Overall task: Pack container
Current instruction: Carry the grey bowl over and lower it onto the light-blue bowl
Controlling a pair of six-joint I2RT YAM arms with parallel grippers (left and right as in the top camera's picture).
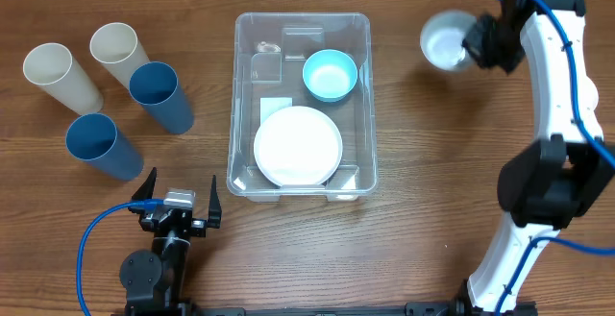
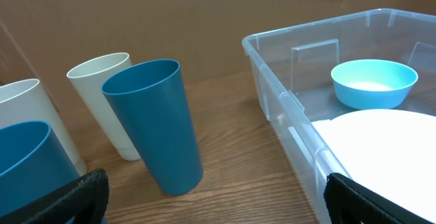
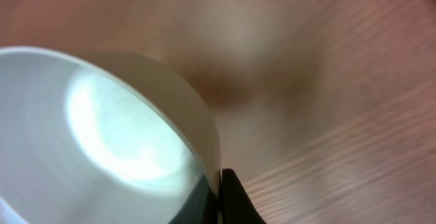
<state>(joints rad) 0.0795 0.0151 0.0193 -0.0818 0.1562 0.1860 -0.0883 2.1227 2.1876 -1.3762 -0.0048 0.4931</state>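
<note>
Wooden worktop (image 1: 413, 162) holds the container (image 1: 303, 15) centrally. Right gripper (image 1: 471, 49) pinches a white bowl (image 1: 442, 39) toward the far-right corner; left gripper (image 1: 182, 180) gapes by the near edge.

Four cups stood upright in a loose cluster on the left of the wooden tabletop (image 1: 423, 162). The far-left cream cup (image 1: 60, 76) and the second cream cup (image 1: 120, 52) stood farther back. The upper blue cup (image 1: 160, 95) stood just beside the second cream one, with the lower blue cup (image 1: 102, 145) nearest the front. Inside the container (image 1: 240, 114) lay a white plate (image 1: 298, 145), with a light-blue bowl (image 1: 330, 74) behind it. A white bowl (image 1: 444, 39) showed at the far right, well apart from the rest.
</note>
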